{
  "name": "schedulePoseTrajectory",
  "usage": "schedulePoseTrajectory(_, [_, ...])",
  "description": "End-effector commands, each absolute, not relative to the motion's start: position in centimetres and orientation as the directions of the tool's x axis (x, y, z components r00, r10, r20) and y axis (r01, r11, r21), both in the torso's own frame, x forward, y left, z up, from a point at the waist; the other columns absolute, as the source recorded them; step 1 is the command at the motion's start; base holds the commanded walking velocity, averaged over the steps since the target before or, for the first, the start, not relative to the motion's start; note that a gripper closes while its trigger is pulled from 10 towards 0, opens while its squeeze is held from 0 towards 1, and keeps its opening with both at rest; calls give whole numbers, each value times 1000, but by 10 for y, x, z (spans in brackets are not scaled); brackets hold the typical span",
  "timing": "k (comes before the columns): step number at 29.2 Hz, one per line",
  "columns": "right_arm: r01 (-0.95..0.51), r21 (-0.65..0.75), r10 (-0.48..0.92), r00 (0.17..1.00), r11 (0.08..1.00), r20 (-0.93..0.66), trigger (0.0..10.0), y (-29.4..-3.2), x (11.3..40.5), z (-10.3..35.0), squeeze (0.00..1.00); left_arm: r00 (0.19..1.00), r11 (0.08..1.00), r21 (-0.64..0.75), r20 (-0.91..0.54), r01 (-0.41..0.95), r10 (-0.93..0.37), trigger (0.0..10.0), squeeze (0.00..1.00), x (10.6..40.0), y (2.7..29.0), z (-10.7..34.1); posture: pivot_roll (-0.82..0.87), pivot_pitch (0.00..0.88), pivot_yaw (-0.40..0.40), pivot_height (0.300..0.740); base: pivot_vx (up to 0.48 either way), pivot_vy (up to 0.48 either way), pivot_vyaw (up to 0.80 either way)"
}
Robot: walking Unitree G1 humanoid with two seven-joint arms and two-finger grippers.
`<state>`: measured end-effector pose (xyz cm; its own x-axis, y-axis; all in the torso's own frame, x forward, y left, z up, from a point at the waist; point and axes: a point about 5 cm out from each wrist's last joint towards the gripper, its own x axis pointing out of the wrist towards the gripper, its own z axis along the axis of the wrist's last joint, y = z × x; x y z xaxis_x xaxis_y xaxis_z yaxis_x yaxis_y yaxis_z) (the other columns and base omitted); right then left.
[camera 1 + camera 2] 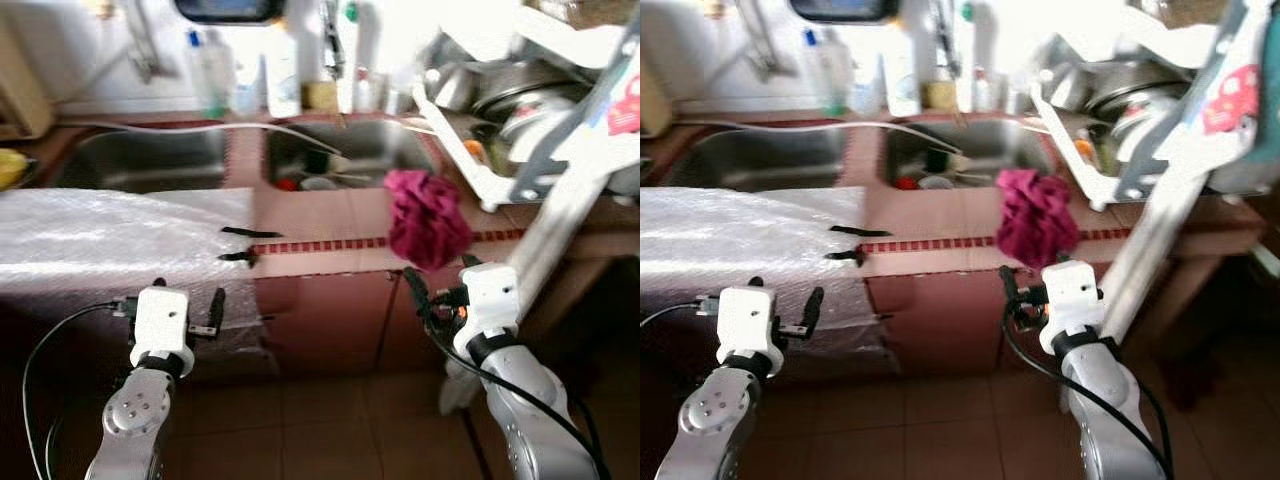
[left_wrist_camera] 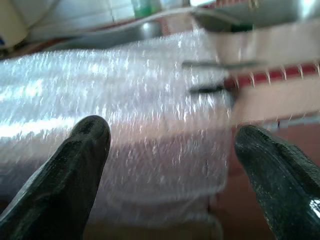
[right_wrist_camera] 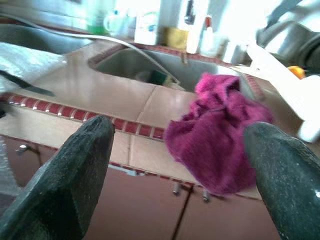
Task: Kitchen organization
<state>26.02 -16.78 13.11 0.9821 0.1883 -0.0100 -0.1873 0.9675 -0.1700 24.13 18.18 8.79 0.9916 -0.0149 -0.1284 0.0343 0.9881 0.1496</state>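
The robot stands facing a tiled kitchen counter (image 1: 330, 215), both arms raised short of its front edge and neither touching anything. The magenta cloth (image 1: 428, 218) lies bunched on the counter's front lip, just before the right-hand sink basin (image 1: 350, 150) and beside the white dish rack (image 1: 500, 130) — a likely spot for a wiping rag, near the water and the draining dishes. The right gripper (image 1: 437, 292) sits just below and in front of the cloth; in its wrist view the two black fingers (image 3: 70, 175) stand wide apart with the cloth framed between them, empty, which reads as an approach lined up for a grasp. The left gripper (image 1: 188, 310) hovers in front of a sheet of bubble wrap (image 1: 110, 240) draped over the left part of the counter and down its face; its fingers (image 2: 65, 170) are likewise spread and hold nothing. Two dark strips, perhaps tape, cross the wrap's right edge onto the tile, probably to keep it from sliding. The cloth is a crumpled heap rather than a flat sheet, so it has no strong direction — if anything its longer run goes from the sink edge toward the robot, with the lower folds hanging a little over the lip. A pinch from the front should catch those loose folds.
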Motion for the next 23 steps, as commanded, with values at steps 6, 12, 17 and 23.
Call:
schedulePoseTrajectory(6, [-204,-165,201,979,965,-34,10000,-170,260,131,0,991,987,159,-133,30,-9,10000,0,244,183,85,55,0,-39,740,0,0,0])
schedulePoseTrajectory(12, [-187,-129,187,982,974,-17,10000,-170,265,132,0,991,991,136,-132,18,0,10000,0,246,185,84,64,0,-23,740,0,0,0])
schedulePoseTrajectory(17, [-176,-98,177,984,980,1,10000,-163,268,132,0,991,996,93,-137,3,9,10000,0,257,187,85,68,0,-1,740,0,0,0])
schedulePoseTrajectory(23, [-183,-92,184,983,979,2,10000,-158,266,132,0,993,996,90,-122,13,-2,10000,0,267,188,91,64,0,9,740,0,299,0])
